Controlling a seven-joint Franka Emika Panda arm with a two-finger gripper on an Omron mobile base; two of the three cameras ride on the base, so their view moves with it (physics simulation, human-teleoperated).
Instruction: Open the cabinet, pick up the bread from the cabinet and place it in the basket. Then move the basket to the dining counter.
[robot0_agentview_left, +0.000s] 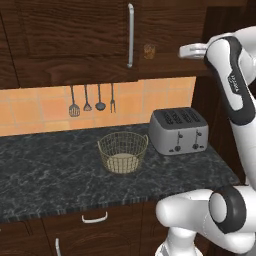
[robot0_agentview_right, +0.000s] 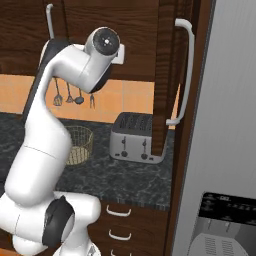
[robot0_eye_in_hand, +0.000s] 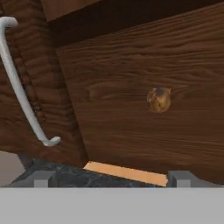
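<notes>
The basket (robot0_agentview_right: 79, 145) is half hidden behind the arm in the right base view. The bread (robot0_agentview_left: 149, 51) is too small for detail; the gripper is possibly hidden inside the cabinet (robot0_agentview_left: 75, 35).

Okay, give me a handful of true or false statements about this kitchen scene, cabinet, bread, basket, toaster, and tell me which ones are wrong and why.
1. The cabinet's right door stands open. True.
2. The bread lies in the basket. False: it sits inside the cabinet; the basket holds nothing.
3. The basket stands on the black counter beside the toaster. True.
4. The gripper is shut on the bread. False: its tips are apart, short of the bread.
5. Utensils hang on the tiled wall. True.
</notes>
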